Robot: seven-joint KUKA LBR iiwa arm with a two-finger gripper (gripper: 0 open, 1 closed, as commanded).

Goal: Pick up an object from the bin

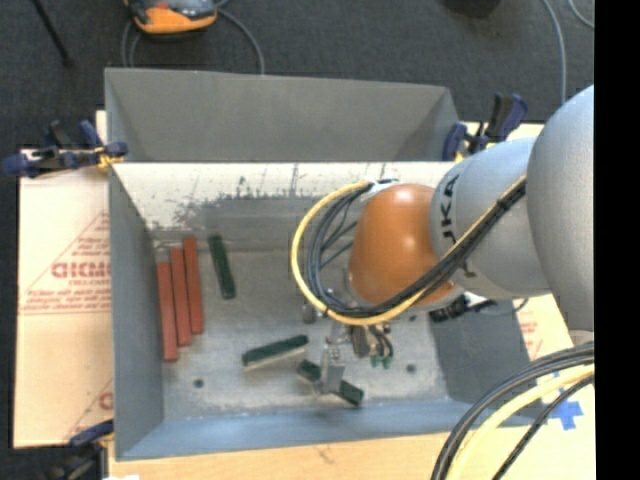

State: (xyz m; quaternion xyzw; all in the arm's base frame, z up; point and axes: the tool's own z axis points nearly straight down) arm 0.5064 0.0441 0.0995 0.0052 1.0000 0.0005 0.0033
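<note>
Three bars (180, 298) along bin (135, 318) left wall; slanted bar (221, 266) just right; loose bar (275, 351) centre-front; block (346, 394) at pincer (332, 370) tip.

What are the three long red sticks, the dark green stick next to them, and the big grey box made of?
The red sticks are probably plastic or painted wood: flat even colour, no shine, straight edges. The green stick is likely the same stuff, matte too. The box is a bin that looks like sheet metal, dull grey, with scuffs and dark speckles on its back wall.
</note>
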